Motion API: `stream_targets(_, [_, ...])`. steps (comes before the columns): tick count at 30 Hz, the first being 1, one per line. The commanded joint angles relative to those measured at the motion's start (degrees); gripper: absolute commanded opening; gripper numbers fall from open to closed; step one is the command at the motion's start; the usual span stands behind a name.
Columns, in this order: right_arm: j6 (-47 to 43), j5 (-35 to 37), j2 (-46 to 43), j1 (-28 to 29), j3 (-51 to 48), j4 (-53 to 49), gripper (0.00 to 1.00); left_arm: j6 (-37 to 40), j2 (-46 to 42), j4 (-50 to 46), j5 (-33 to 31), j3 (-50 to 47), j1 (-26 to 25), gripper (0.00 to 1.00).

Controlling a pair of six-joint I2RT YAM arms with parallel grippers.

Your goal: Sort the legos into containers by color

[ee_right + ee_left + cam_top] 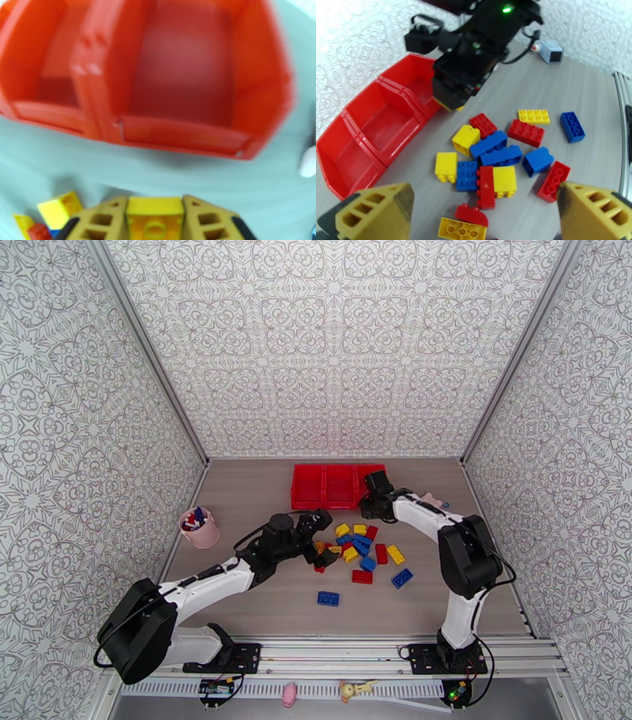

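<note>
I have a yellow brick (pixel 155 206) clenched in my right claw (pixel 155 216), just short of the front wall of the end red bin (pixel 185 136). By my reckoning the next move is to reach over that rim, then let go. My right arm stretches forward and inward. My left claw (pixel 484 215) hangs spread wide above the loose bricks (pixel 493 152).

Robot laboratory test cell. Three walls (pixel 332 343) papered in a repeating grey ornament enclose a wood-grain table (pixel 237 508), with metal frame posts (pixel 154 358) at the far corners. Two white-and-black arms, left (pixel 205 583) and right (pixel 466 556), are bolted to a metal rail (pixel 332 650) along the near edge. Legos (pixel 363 552) and red containers (pixel 324 485) lie on the table.
</note>
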Motion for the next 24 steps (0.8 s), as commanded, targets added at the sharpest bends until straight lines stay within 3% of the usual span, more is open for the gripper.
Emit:
stream_targets(1, [0.1,1.87,-0.57,-1.85,0.5,5.38,0.33,-5.3,-1.43,4.05,-4.86,-0.71,0.92,1.0])
stream_targets(16, [-3.48,1.58,17.38,-7.42,21.99,6.43,0.35,-6.23,-1.8,4.66,-8.66,-1.23,0.91,1.0])
stream_targets(24, [-6.04,-2.36,8.89,-7.44,12.04,15.24,0.68,1.14,-2.42,1.08,-7.69,-0.5,-0.36,1.0])
